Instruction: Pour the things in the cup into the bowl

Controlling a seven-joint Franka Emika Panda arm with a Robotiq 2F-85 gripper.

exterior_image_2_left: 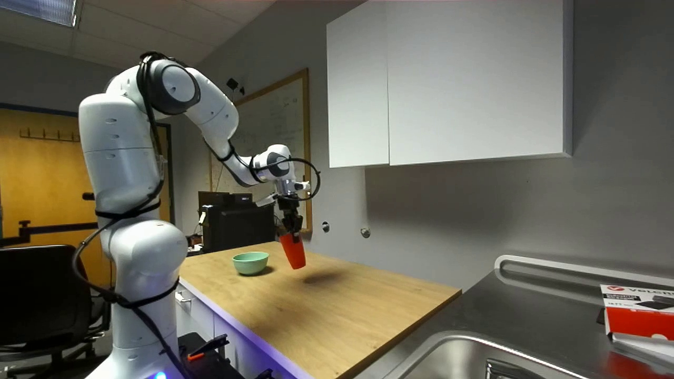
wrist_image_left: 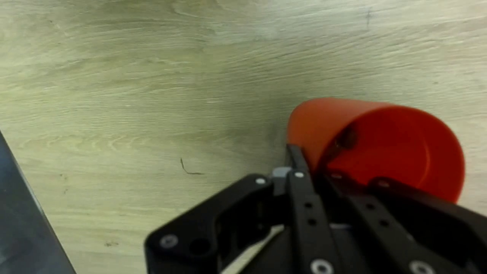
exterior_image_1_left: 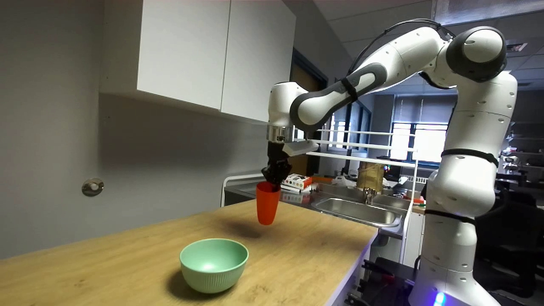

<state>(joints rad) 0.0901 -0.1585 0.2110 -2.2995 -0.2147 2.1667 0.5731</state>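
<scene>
The red-orange cup (exterior_image_1_left: 267, 207) hangs above the wooden counter, slightly tilted; it also shows in an exterior view (exterior_image_2_left: 295, 255) and in the wrist view (wrist_image_left: 399, 148). My gripper (wrist_image_left: 315, 163) is shut on the cup's wall near the rim, one finger outside and one inside. In the wrist view a dark patch shows inside the cup by the wall; I cannot tell whether it is a fingertip or contents. The mint-green bowl (exterior_image_1_left: 212, 272) stands upright on the counter, apart from the cup. It also shows in an exterior view (exterior_image_2_left: 250, 264) and is out of the wrist view.
The wooden counter (exterior_image_1_left: 306, 238) ends at a front edge towards the robot base. A metal sink (exterior_image_1_left: 361, 211) and boxes (exterior_image_1_left: 297, 182) lie beyond its end. White wall cabinets (exterior_image_2_left: 474, 84) hang above. A grey wall runs along the back.
</scene>
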